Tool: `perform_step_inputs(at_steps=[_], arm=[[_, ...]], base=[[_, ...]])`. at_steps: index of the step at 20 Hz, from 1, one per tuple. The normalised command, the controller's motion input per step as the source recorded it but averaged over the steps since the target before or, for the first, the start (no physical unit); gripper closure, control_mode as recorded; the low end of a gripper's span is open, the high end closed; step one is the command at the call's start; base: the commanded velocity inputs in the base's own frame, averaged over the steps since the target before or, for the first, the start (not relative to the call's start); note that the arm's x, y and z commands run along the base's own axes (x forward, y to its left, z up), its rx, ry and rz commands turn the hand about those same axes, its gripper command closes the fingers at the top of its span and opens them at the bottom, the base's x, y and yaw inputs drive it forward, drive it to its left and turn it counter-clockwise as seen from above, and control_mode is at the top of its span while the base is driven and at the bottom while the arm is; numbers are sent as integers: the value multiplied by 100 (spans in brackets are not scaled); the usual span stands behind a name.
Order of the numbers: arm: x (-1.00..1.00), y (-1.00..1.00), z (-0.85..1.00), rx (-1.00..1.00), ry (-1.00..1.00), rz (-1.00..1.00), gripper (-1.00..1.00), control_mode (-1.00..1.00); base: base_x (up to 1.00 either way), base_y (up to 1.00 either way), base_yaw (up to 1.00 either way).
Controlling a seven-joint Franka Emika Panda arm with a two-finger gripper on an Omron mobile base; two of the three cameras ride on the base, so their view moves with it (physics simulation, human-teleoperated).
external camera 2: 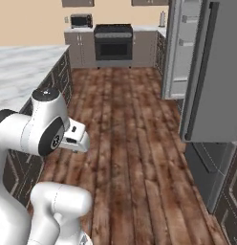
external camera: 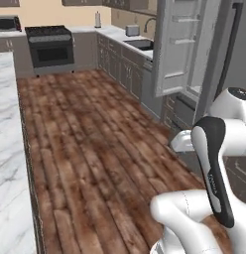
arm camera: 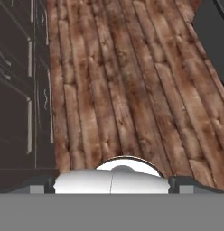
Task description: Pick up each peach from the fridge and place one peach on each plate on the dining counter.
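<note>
My arm (external camera: 214, 168) folded over wooden floor (external camera: 95, 149), fridge (external camera 2: 211, 81) open to the right.

From the hand view I look down on floor planks and the dark cabinet fronts (arm camera: 16, 90) beside them; I cannot tell whether the claw is apart or together. The fridge stands just right of the base, one door (external camera: 182, 44) swung wide with pale shelves inside it. The dining counter (external camera: 8, 149) runs along my left, marble top bare where I see it. A black oven range (external camera 2: 113, 43) sits at the far wall.
</note>
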Motion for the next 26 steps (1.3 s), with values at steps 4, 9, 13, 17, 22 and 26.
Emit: perform_step_inputs(at_steps=[4,9,13,17,22,26], arm=[[0,0,0,0,0,0,-100,100],[0,0,0,0,0,0,-100,100],[0,0,0,0,0,0,-100,100],[0,0,0,0,0,0,-100,100],[0,0,0,0,0,0,-100,100],[0,0,0,0,0,0,-100,100]], base=[[100,-1,8],[100,-2,0],[100,-8,-6],[100,-19,-27],[98,-21,-45],[76,-30,-56]])
